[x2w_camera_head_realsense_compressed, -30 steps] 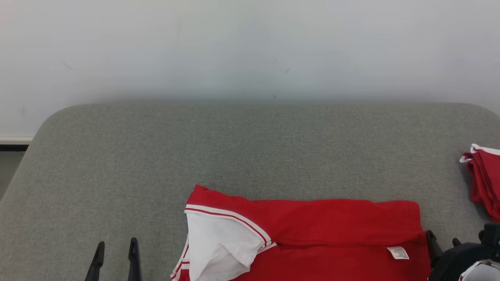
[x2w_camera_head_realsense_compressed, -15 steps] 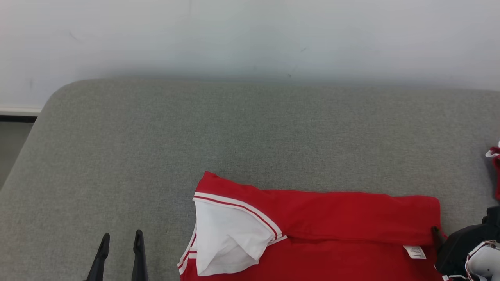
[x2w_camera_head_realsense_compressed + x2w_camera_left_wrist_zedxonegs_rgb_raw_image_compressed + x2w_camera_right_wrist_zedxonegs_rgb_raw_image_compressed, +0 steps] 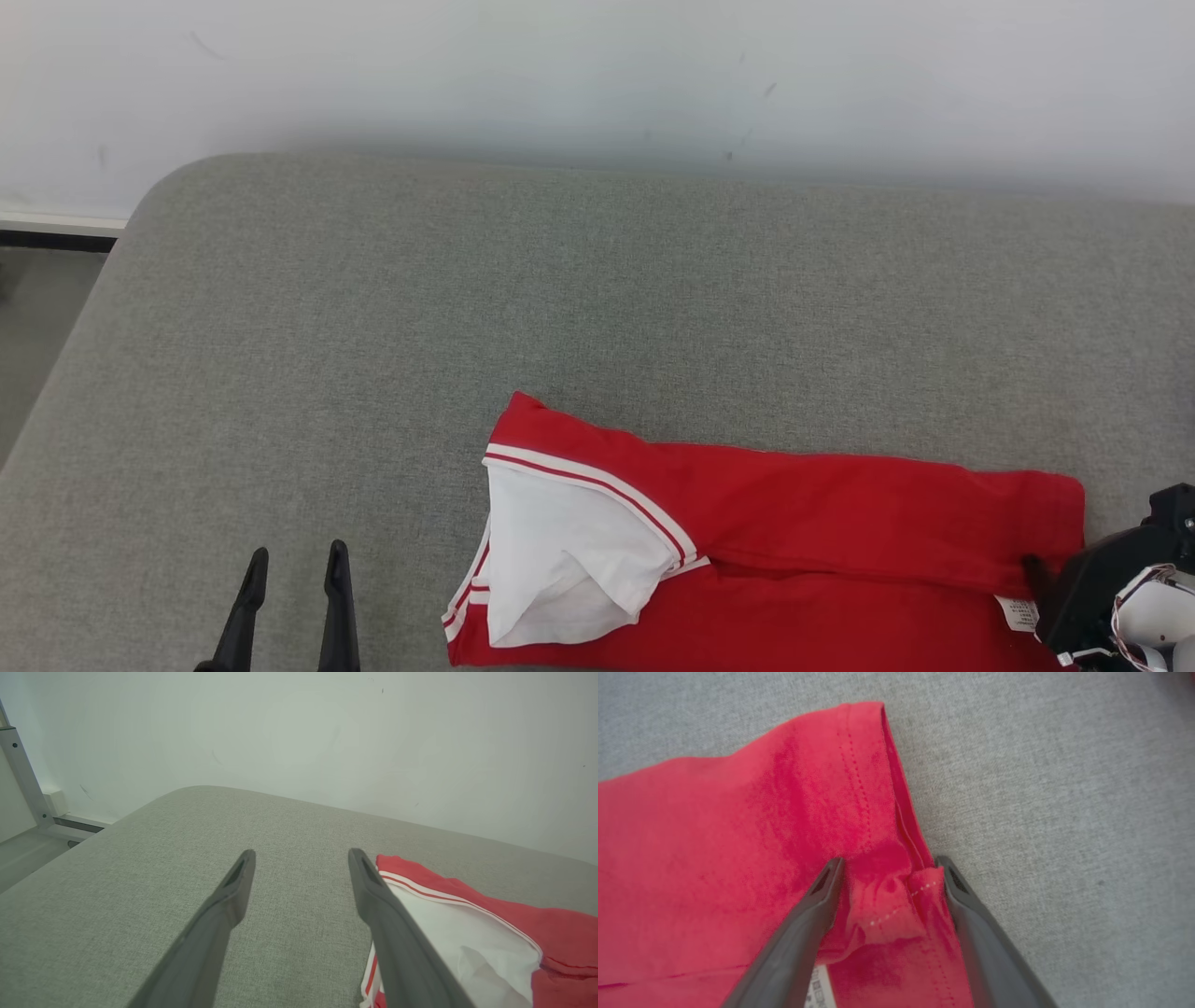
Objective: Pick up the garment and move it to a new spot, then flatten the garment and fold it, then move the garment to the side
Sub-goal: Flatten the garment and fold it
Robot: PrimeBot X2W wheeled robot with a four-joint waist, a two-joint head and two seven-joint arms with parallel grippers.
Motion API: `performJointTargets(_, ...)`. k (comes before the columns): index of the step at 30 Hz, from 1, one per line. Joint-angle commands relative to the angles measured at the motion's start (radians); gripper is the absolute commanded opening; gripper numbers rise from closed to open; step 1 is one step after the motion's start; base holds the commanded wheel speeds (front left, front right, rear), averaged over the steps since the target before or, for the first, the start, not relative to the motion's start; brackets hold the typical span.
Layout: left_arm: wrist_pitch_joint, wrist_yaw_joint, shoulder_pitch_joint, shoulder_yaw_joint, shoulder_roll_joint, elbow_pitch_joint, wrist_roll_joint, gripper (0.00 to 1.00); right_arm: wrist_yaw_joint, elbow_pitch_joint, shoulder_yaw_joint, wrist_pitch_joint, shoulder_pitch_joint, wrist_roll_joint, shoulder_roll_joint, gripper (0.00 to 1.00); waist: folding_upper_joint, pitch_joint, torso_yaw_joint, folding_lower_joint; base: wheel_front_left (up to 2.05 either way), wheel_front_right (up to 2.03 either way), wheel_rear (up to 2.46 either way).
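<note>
So: soft shirt, right jaws open over its hem

Nearest, the right gripper (image 3: 889,863) stands released, its jaws astride a puckered hem corner of the red garment (image 3: 840,523) without pinching it. Beside them a care label (image 3: 823,983) shows print too small to read. The left gripper (image 3: 299,553) hangs spread and empty over the grey worktop (image 3: 373,299), left of the white panel (image 3: 569,551) with striped trim. The garment lies half folded at the near edge. It looks a light, limp knit that should sag, so I would take the doubled hem and that trimmed edge.
</note>
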Motion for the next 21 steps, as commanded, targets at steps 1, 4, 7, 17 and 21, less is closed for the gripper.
performJointTargets(1, -0.002, 0.001, -0.009, 0.001, -0.001, 0.003, -0.01, 1.0, 0.008, 0.03, 0.03, 0.025, 0.013, 0.014, 0.029, 1.0, 0.0, -0.001, 0.002, 0.0, 0.0, 0.0, 0.0)
performJointTargets(4, -0.002, 0.001, -0.01, 0.002, -0.002, 0.003, -0.011, 1.0, 0.008, 0.024, 0.042, 0.019, 0.012, 0.02, 0.017, 0.0, 0.0, -0.002, 0.002, 0.0, 0.0, 0.0, 0.0)
performJointTargets(7, -0.002, 0.001, -0.011, 0.001, -0.001, 0.001, -0.01, 1.0, 0.005, 0.023, 0.043, 0.022, 0.011, 0.019, 0.006, 0.0, 0.0, -0.004, 0.001, 0.0, 0.0, 0.0, 0.0)
performJointTargets(17, -0.002, 0.001, -0.001, 0.012, -0.001, 0.004, -0.015, 1.0, 0.004, -0.022, -0.012, -0.042, 0.001, 0.026, -0.017, 0.0, 0.0, -0.015, -0.015, 0.0, 0.0, 0.0, 0.0)
performJointTargets(21, -0.002, 0.001, 0.01, 0.008, -0.001, 0.007, -0.018, 1.0, 0.004, -0.064, -0.051, -0.068, 0.011, 0.026, -0.023, 0.0, 0.0, -0.023, -0.03, 0.0, 0.0, 0.0, 0.0)
